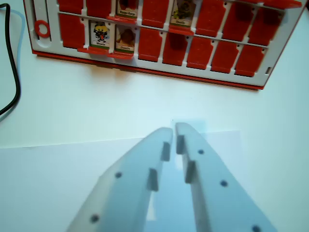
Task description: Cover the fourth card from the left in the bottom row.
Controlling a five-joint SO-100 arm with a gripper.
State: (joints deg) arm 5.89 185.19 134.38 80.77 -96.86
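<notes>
A red and white flip-card game board (145,70) lies across the top of the wrist view. In its near row, two cards show faces: one (100,35) second from the wrist view's left and one (125,38) right beside it. The other slots in that row show red backs, including the fourth from the left (149,43). The row above has two more face cards (128,7) (183,12). My pale grey gripper (175,129) hangs over the white table well short of the board, its jaws nearly touching with nothing between them.
A black cable (14,72) curves down the left edge of the view. A pale sheet (48,179) lies on the white table under the gripper. A red ring (42,29) marks the board's left end.
</notes>
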